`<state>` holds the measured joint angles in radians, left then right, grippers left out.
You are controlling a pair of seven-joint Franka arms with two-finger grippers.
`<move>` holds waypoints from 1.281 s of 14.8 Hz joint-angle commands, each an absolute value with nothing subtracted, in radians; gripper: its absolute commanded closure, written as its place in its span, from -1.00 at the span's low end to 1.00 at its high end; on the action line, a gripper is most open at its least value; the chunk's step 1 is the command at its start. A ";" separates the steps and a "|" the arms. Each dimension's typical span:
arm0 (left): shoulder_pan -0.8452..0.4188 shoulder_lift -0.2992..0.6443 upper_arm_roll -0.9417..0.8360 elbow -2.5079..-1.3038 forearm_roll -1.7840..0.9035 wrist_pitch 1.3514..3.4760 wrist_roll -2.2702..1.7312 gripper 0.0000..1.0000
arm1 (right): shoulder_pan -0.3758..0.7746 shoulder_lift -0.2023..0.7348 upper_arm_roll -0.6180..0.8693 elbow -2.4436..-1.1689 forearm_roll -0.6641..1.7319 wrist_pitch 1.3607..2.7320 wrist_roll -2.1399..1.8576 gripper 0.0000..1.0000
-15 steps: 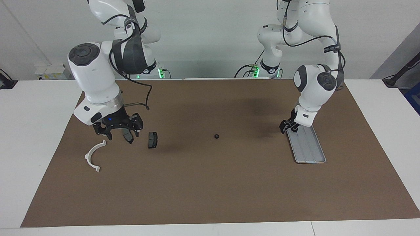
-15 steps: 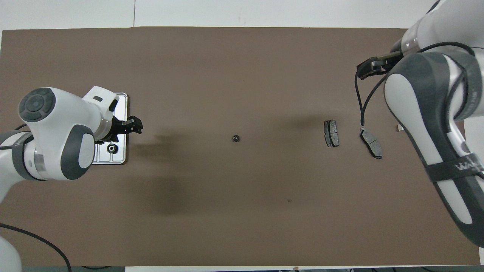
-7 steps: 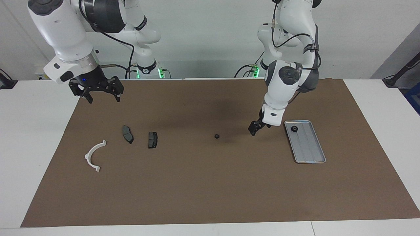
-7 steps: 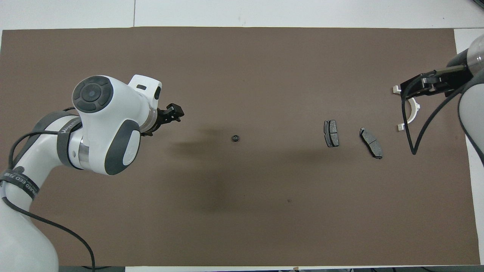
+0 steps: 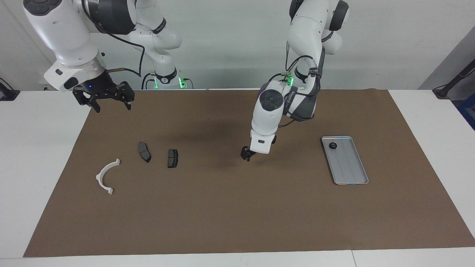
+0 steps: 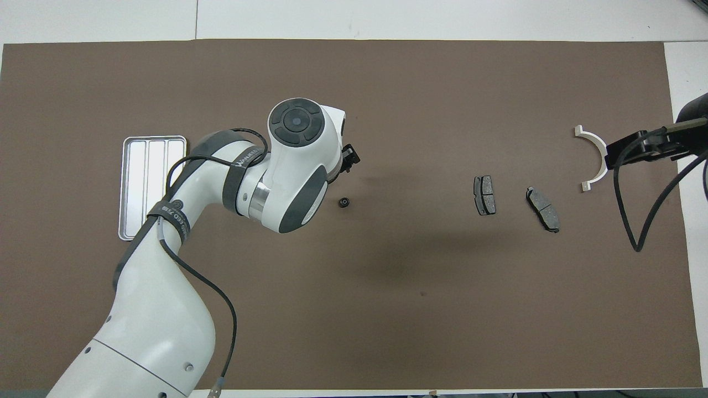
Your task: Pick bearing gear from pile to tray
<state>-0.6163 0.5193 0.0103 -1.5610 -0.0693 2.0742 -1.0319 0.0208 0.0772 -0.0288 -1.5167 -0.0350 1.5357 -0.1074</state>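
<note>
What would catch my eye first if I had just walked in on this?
Probably the left gripper, low over a tiny black ring at mid-table. Next, the silver tray at the left arm's end, one ring already in it. The right gripper waits high over the table's edge.

One camera sits high across the table, facing the robots, arms at its top. The other hangs above the middle of the table, looking almost straight down. Both stand well back and share the brown mat (image 5: pixel 237 207) (image 6: pixel 354 309), half a turn apart.
</note>
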 commanded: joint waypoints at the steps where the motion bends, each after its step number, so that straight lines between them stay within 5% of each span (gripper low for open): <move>1: -0.675 0.586 0.037 -1.509 -0.063 2.049 -1.043 -1.00 | -0.023 -0.023 -0.021 -1.713 -0.025 1.691 -0.133 -1.00; 10: -0.693 0.581 0.038 -1.565 -0.064 2.106 -1.078 -1.00 | -0.041 -0.018 -0.021 -1.717 -0.008 1.729 -0.133 -1.00; 19: -0.707 0.560 0.035 -1.617 -0.063 2.106 -1.086 -0.44 | -0.052 -0.012 -0.021 -1.707 -0.009 1.743 -0.121 -1.00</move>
